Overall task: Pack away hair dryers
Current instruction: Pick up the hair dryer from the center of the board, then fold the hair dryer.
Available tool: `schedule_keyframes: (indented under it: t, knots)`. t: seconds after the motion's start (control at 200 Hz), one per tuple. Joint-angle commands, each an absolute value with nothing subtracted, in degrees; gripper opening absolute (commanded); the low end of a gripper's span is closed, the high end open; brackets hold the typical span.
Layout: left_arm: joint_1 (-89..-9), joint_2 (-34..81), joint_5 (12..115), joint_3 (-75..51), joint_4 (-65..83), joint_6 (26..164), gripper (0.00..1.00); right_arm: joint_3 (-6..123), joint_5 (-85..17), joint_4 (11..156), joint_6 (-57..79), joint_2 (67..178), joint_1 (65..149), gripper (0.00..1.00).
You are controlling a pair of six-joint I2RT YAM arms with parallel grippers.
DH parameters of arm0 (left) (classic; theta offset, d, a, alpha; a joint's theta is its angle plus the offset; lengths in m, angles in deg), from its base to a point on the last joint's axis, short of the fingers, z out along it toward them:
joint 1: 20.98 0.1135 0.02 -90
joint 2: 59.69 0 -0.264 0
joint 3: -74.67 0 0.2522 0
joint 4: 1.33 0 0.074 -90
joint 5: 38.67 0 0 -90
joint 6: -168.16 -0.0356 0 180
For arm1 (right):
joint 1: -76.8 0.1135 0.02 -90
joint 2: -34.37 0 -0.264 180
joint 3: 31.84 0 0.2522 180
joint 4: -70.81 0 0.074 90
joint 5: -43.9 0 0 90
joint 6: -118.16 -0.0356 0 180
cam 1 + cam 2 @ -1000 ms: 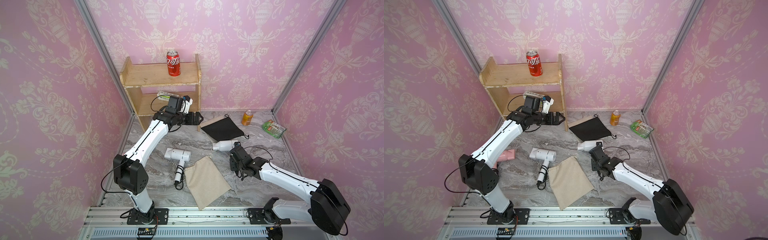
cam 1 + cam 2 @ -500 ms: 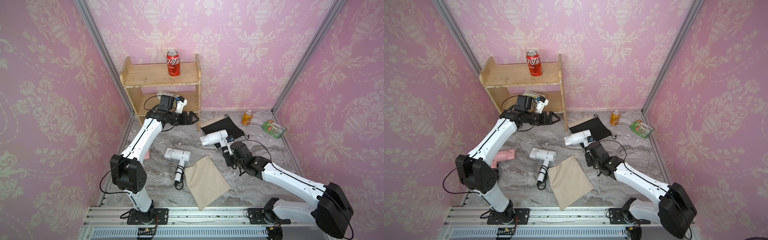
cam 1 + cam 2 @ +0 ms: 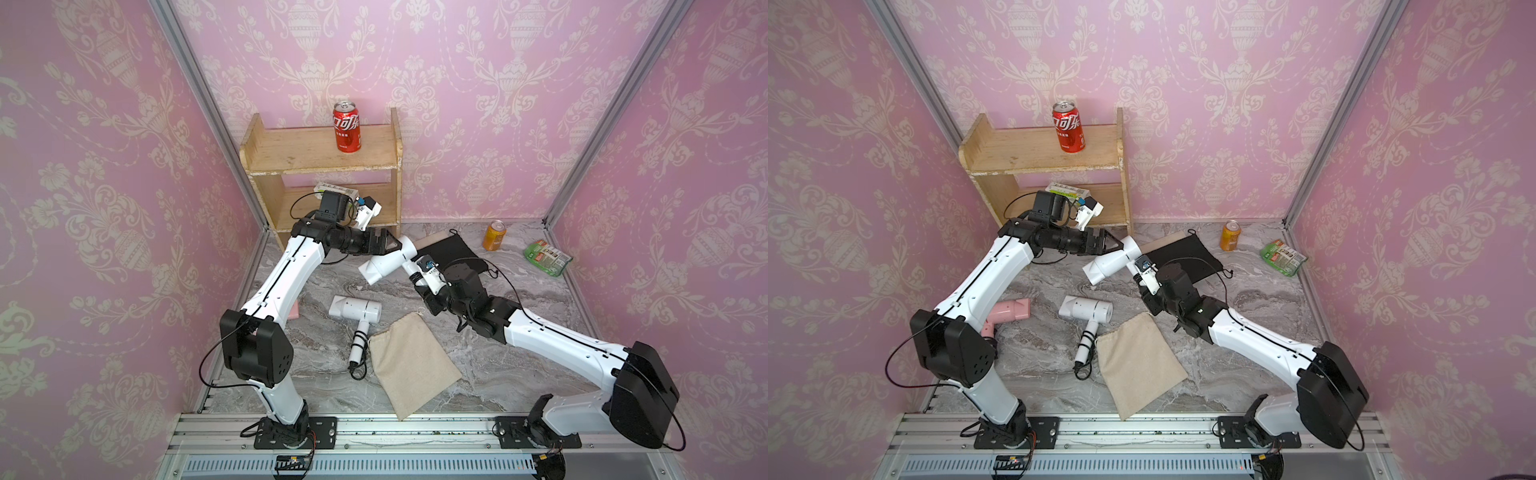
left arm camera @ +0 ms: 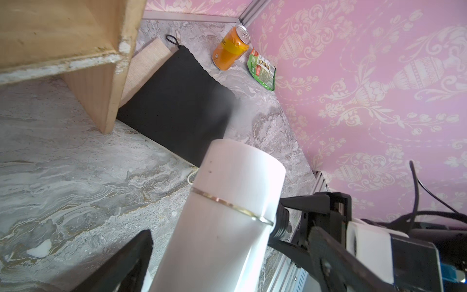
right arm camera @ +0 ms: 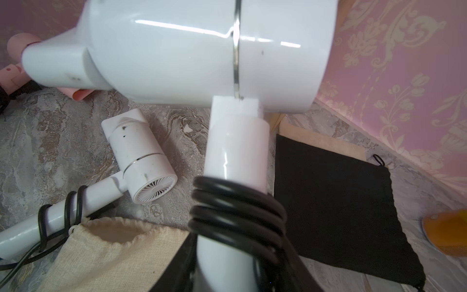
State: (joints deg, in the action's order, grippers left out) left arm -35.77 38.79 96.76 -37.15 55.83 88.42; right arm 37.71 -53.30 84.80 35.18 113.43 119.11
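Note:
My right gripper (image 3: 420,282) (image 5: 225,265) is shut on the cord-wrapped handle of a white hair dryer (image 3: 384,266) (image 3: 1108,262) (image 5: 202,50), held up above the marble table. My left gripper (image 3: 395,246) (image 4: 227,242) is open, its fingers (image 4: 136,250) either side of that dryer's barrel (image 4: 227,215) and apart from it. A second white hair dryer (image 3: 357,309) (image 3: 1088,309) (image 5: 141,161) lies on the table beside a beige pouch (image 3: 411,365) (image 5: 101,252). A pale pink hair dryer (image 3: 1011,311) (image 5: 15,58) lies at the left, half hidden under my left arm.
A black pouch (image 3: 453,253) (image 4: 177,106) lies at the back over another beige pouch (image 3: 432,240). A wooden shelf (image 3: 320,153) with a red can (image 3: 346,126) stands back left, close to my left wrist. An orange can (image 3: 494,235) and a green packet (image 3: 546,257) sit back right.
My right gripper has lifted the white dryer off the table and carried it back and left. My left gripper has stayed beside the shelf and now has that dryer's barrel between its open fingers.

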Motion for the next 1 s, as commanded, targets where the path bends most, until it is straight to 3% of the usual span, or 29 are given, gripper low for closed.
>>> schedule_keyframes:
  t: [0.0,0.14,0.365,0.56,0.725,0.996]
  knots:
    - [-35.3,39.7,100.5,-39.8,59.1,83.6,0.97,41.6,-50.8,79.8,38.9,113.5,119.4,0.34]
    - [-35.5,42.0,101.8,-42.3,60.9,82.3,0.89,43.2,-49.6,80.6,40.8,114.3,119.4,0.34]
    - [-35.5,43.9,102.9,-44.2,61.7,81.0,0.86,45.1,-48.1,82.0,42.8,115.1,119.4,0.35]
    - [-35.5,45.3,104.6,-45.8,63.4,79.6,0.78,46.3,-46.7,82.9,43.6,115.6,119.4,0.35]
    - [-35.4,46.1,105.6,-46.7,63.2,80.2,0.64,47.3,-46.1,83.7,44.1,116.2,119.4,0.35]
    - [-35.4,45.8,107.2,-46.5,58.8,83.9,0.49,48.1,-46.6,83.9,44.2,116.4,119.3,0.35]
